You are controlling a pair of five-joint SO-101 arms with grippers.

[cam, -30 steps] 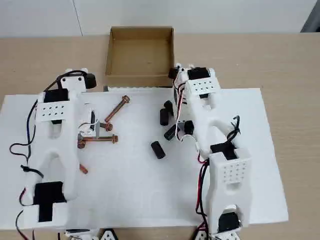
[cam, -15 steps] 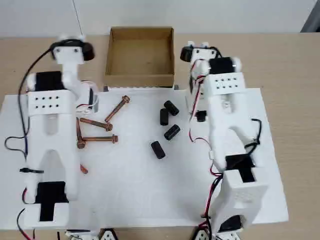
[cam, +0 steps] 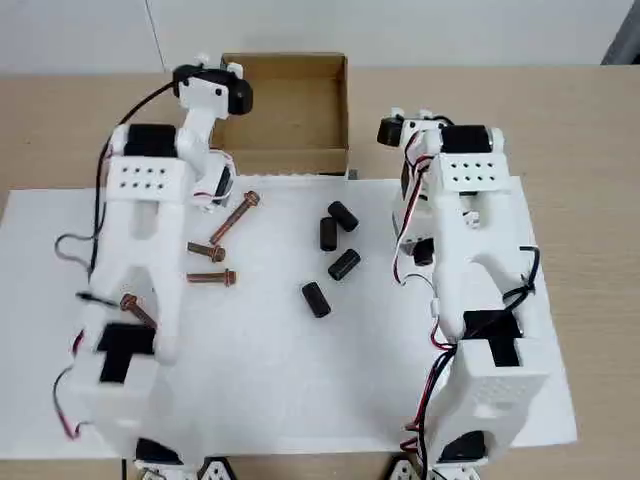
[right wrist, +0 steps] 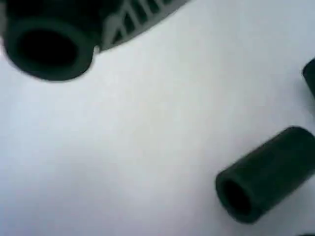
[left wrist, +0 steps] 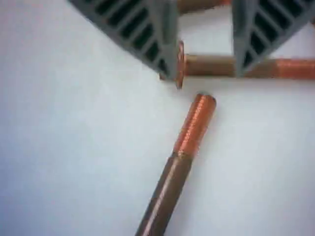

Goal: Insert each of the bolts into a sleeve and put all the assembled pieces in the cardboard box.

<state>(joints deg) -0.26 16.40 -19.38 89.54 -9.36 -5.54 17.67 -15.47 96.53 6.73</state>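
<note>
My right gripper [cam: 425, 250] hangs right of centre, clamped, as far as I can judge, on one sleeve [right wrist: 49, 45] whose bore faces the wrist camera. Four loose sleeves [cam: 345, 263] lie mid-frame on the white sheet [cam: 300, 400] covering the bench [cam: 580, 120]. The left gripper [cam: 216, 186] sits upper left, jaws apart and empty, just in front of the cardboard box [cam: 283, 158]. The nearest bolt [cam: 234, 218] slants down-left right beside it. Its threaded tip ends just beside, not touching, the head of a second bolt [cam: 206, 251] lying roughly left-to-right. A third bolt [cam: 212, 277] lies below, nearly parallel. I'd take the slanted one with the left arm, which is nearer, though the neighbouring head crowds its tip.
</note>
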